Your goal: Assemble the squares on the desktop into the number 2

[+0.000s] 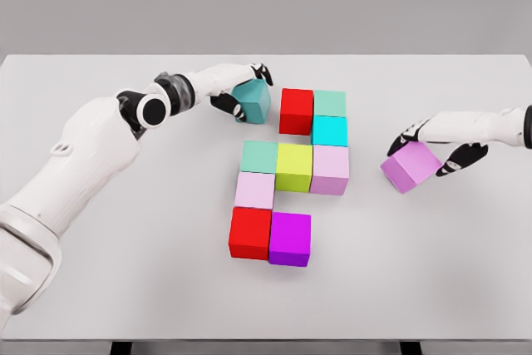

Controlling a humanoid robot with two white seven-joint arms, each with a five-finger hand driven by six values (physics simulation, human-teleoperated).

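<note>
Left hand: the left hand [245, 89] has its fingers curled around the teal cube [253, 101], gripping it just left of the upper red cube [296, 110], apart from it by a narrow gap.
Right hand: the right hand [436, 149] is closed on the violet cube [411, 165], which is tilted and lies well right of the pink cube [330, 170].
Landmark: the yellow-green cube [293, 166] sits mid-row on the table [100, 288].
Middle row: a green cube [258, 156] touches its left side, the pink cube its right.
Top: the upper red cube, a mint cube [329, 103] and a cyan cube [329, 130] stand behind it.
Lower left: a pale pink cube [254, 189], then a red cube [249, 232] beside a magenta cube [290, 239].
</note>
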